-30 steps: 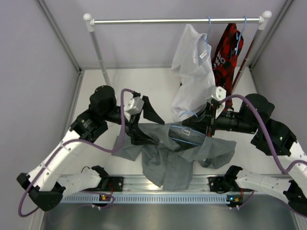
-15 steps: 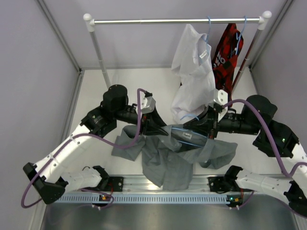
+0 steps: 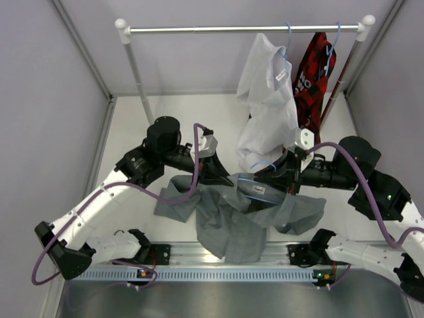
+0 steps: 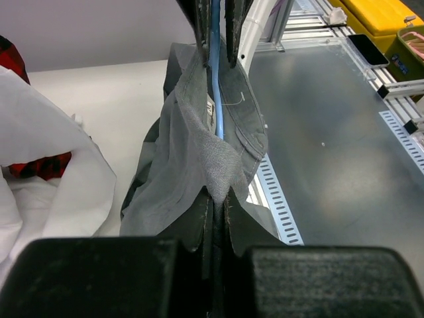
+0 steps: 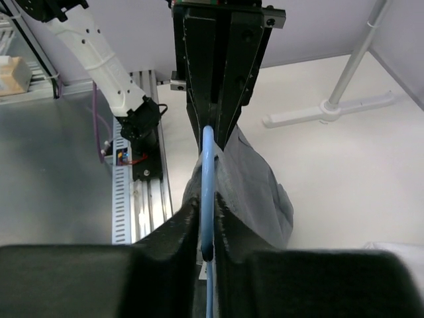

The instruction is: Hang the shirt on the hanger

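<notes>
Left gripper (image 4: pixel 215 199): jaws together, pinching a fold of the grey button-up fabric shirt (image 4: pixel 192 139). The pinch sits on a peak of cloth just beside a seamed edge; collar or placket, cannot tell. Right gripper (image 5: pixel 207 222): fingers opening to let go of the thin light-blue wire hanger (image 5: pixel 208 172), wire running straight out between them. The two grippers face each other, close, with the wire bridging the gap and the cloth draped round it.

Left wrist view: hanger (image 4: pixel 216 99) wire goes down into the open fold of the shirt, so one end looks to be inside the garment. How far in is hidden.

Top view: the shirt (image 3: pixel 232 228) is mostly bunched on the white table (image 3: pixel 199 112) in front of the arms, sleeves spread left and right, with only the upper part lifted at the hanger (image 3: pixel 255 189). Behind them, a white shirt (image 3: pixel 268 99) and a red-and-black patterned shirt (image 3: pixel 315 73) hang on the metal rail (image 3: pixel 218 29).

Step in hand, as I judge it, is drawing a shoulder over the wire. To do it well:
- right lets go of the hanger gently, keeping it level
- left pulls cloth along the wire, not across it
- go slow, since thin wire may bend or twist in the grip
- watch the small pinch, fabric may slip out
- lift enough that the bunched cloth does not drag
</notes>
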Robot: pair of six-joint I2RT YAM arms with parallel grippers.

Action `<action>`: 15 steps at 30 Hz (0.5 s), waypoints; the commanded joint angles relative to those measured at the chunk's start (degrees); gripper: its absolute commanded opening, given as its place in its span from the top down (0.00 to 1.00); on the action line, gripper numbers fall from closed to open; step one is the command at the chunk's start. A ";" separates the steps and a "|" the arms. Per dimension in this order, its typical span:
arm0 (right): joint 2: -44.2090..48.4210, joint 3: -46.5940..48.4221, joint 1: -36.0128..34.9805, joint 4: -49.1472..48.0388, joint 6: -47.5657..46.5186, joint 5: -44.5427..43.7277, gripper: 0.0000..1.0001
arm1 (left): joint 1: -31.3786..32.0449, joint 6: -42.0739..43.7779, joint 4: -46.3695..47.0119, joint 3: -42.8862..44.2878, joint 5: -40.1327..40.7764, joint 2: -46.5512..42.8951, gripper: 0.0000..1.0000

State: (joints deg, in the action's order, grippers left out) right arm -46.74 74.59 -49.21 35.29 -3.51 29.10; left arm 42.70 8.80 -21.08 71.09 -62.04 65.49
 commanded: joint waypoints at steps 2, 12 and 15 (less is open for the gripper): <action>2.26 -1.99 0.70 -2.07 -0.53 -2.20 0.78 | 0.02 4.20 1.84 2.12 0.60 -1.69 1.00; 13.51 -3.84 0.70 6.01 -2.91 -13.56 0.20 | -1.91 9.66 -5.81 5.38 -0.27 -0.72 1.00; 14.40 -2.08 0.70 12.07 -4.66 -13.45 0.27 | -2.44 9.75 -6.08 5.46 -0.71 -0.63 1.00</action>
State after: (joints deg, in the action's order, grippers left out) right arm -32.95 69.95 -49.21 40.82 -6.15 16.51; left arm 40.88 16.03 -27.70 74.63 -60.80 65.52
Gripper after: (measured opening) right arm 0.757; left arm 0.054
